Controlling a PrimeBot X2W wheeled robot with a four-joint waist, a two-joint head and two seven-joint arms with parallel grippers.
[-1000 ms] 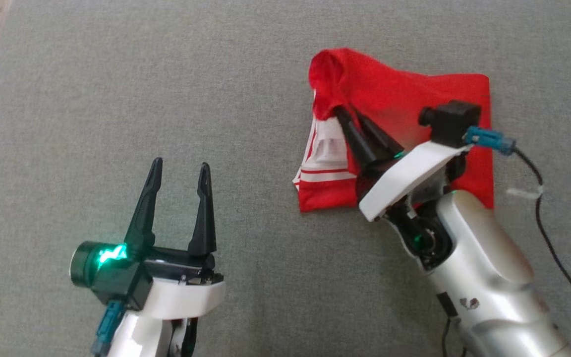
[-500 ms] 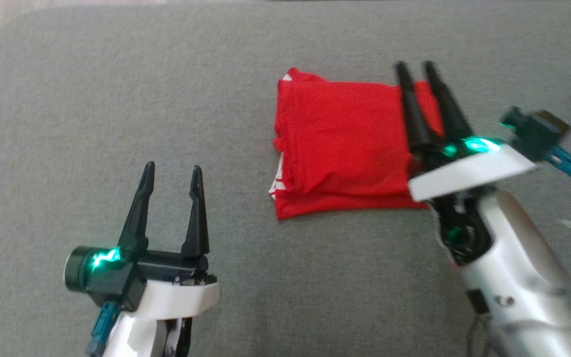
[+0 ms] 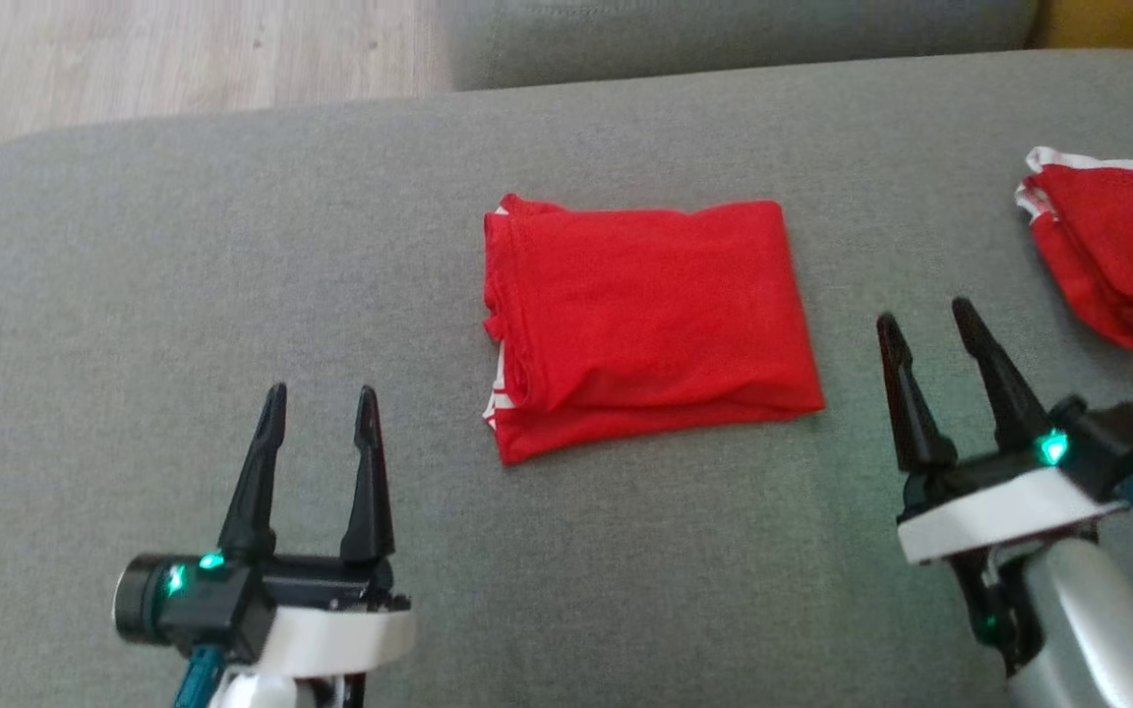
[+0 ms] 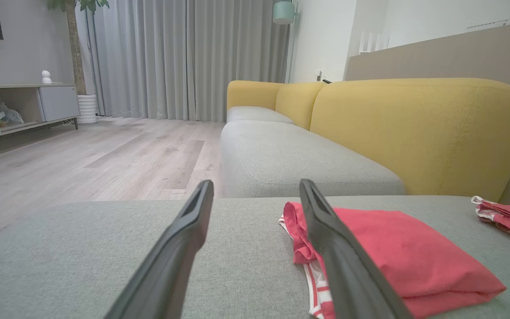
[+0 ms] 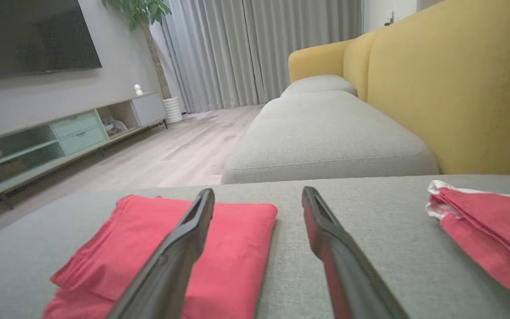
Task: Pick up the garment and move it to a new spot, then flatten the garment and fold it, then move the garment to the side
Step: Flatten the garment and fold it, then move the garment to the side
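Folded red garment (image 3: pixel 645 315) lies mid-frame on the grey sofa cushion (image 3: pixel 232 295); my left claw (image 3: pixel 321 393), lower left, and right claw (image 3: pixel 925 313), lower right, both gape wide and empty, flanking it, presumably for the sideways move.

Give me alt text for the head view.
A folded red garment lies flat on a grey sofa cushion, untouched. The left gripper and right gripper stand open at the lower corners, with a second red garment at the right edge.
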